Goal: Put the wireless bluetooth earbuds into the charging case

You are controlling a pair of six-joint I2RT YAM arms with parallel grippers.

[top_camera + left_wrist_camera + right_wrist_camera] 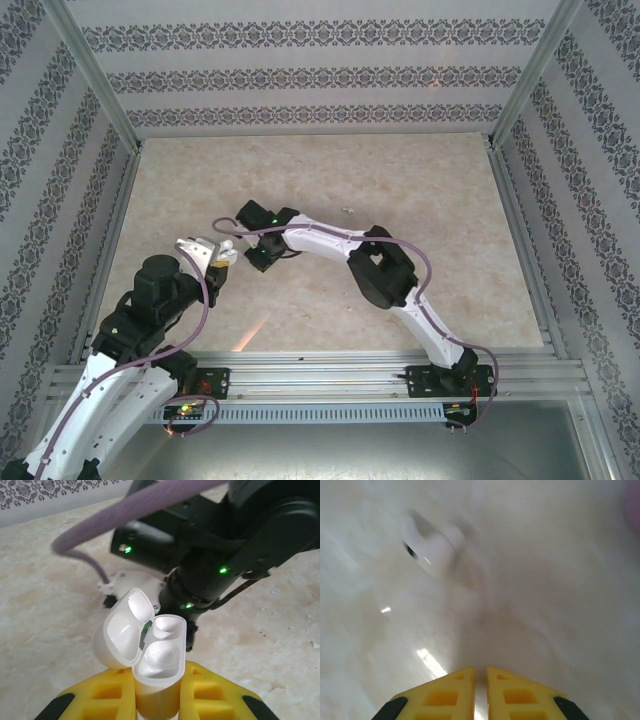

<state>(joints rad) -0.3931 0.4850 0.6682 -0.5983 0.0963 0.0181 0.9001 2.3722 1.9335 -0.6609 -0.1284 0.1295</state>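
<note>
Yellow ribbed plastic fingers [112,697] of the left gripper [157,692] sit lowest in the left wrist view, clamped on either side of a white rounded-square plastic charging case [156,680] that stands upright between them. Its hinged lid [122,630] is swung open to the left, baring two white hollows in the body; whether anything sits in them cannot be told. Just behind the charging case is the black wrist of the right arm [225,545], dotted with small green lights, and a purple cable [150,505]. From above, the two grippers are close together, left of the middle of the pale marble-patterned tabletop [420,180]. In the right wrist view, the right gripper [480,675] points down at the tabletop with its yellow fingers drawn almost together, only a thin slit between them and nothing in it. A small white rounded plastic earbud [432,550], blurred, lies on the tabletop ahead and to the left of those fingers, apart from them.
</note>
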